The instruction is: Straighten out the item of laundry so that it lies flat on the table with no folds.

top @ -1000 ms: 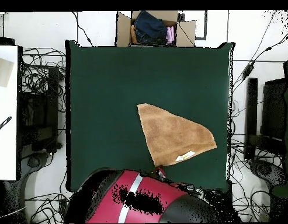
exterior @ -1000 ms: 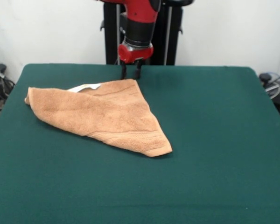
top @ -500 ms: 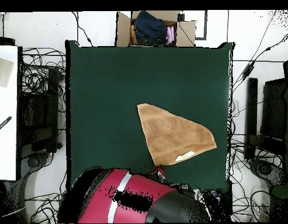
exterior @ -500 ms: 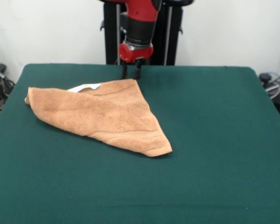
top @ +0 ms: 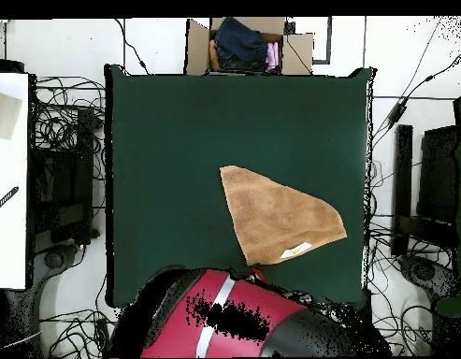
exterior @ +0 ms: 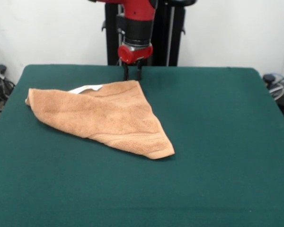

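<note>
**A:** Since a second ago your red and black arm has edged a little left in the front view; the light orange-tan terry towel [exterior: 102, 116] has not stirred. Where do you stand?

**B:** Front view first: your gripper [exterior: 132, 72] hangs just beyond the towel's far corner, its two dark fingers [exterior: 126, 72] a narrow gap apart and holding nothing. The towel lies folded into a rough triangle on the left half of the dark green felt table [exterior: 217, 142], its long axis running from far left to near right, white label [exterior: 86, 88] on the far edge.

**A:** And from above?

**B:** The towel [top: 279, 217] sits right of centre on the table [top: 168, 150], and the arm's bulk hides your gripper. A cardboard box of clothes [top: 248, 45] stands beyond the far edge. Nothing blocks you, I judge; the corner lies just below.
</note>
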`<state>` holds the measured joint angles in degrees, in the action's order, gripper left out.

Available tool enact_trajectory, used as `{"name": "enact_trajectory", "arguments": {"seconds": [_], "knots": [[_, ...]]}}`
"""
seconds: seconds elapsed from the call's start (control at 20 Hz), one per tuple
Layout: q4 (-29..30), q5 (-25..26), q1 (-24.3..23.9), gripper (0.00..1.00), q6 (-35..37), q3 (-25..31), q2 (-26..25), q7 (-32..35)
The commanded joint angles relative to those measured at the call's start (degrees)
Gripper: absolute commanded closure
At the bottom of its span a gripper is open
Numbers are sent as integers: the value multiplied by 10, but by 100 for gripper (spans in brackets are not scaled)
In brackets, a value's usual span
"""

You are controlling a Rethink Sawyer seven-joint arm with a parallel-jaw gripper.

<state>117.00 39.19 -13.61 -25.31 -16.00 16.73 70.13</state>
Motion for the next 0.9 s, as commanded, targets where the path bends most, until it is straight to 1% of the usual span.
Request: {"name": "enact_trajectory", "arguments": {"seconds": [0.05, 0.45, 0.6, 0.7, 0.85, 0.9], "knots": [[-161, -10, -13, 0, 8, 95, -61, 82], [-161, -1, -19, 0, 26, 109, -56, 85], [-153, -4, -39, 0, 68, 126, -43, 92], [-139, -10, -42, 0, 83, 129, -31, 96], [-125, -29, -35, 0, 100, 128, -18, 101], [-120, -29, -42, 0, 113, 135, -12, 101]]}}
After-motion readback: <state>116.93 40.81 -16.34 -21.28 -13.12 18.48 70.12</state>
